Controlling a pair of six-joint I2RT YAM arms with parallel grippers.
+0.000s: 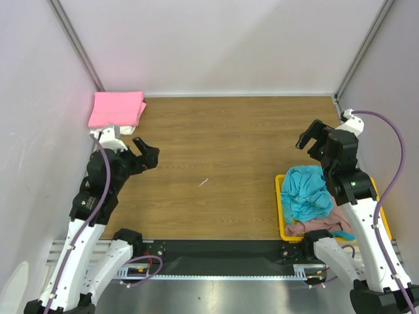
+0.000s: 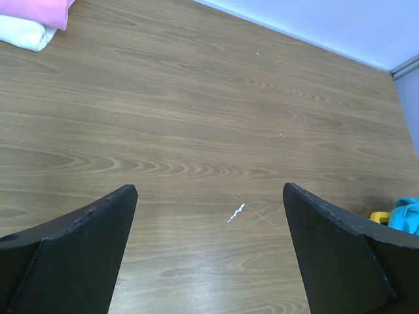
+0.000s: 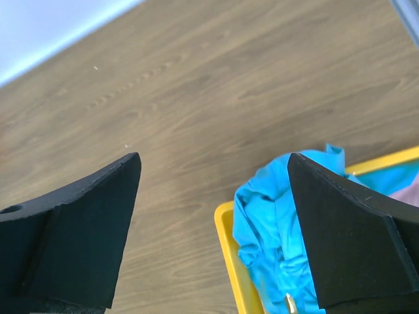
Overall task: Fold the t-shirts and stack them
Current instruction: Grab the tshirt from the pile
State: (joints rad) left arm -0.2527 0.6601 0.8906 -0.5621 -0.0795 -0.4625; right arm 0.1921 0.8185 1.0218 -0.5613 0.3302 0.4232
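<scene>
Our left hand (image 1: 147,152) and right hand (image 1: 313,137) hover over the brown wooden desk (image 1: 222,131), fingers apart and holding nothing. A folded pink t-shirt (image 1: 116,108) lies on a folded white t-shirt (image 2: 26,31) in the far-left corner. A crumpled turquoise t-shirt (image 1: 308,193) and a dusty-pink t-shirt (image 1: 317,226) wait unfolded in the yellow plastic tray (image 1: 280,209).

Folded pink t-shirt (image 1: 116,108) lies far left; crumpled blue t-shirt (image 1: 308,193) tops mauve t-shirt (image 1: 319,226) in yellow bin (image 1: 280,216).
</scene>
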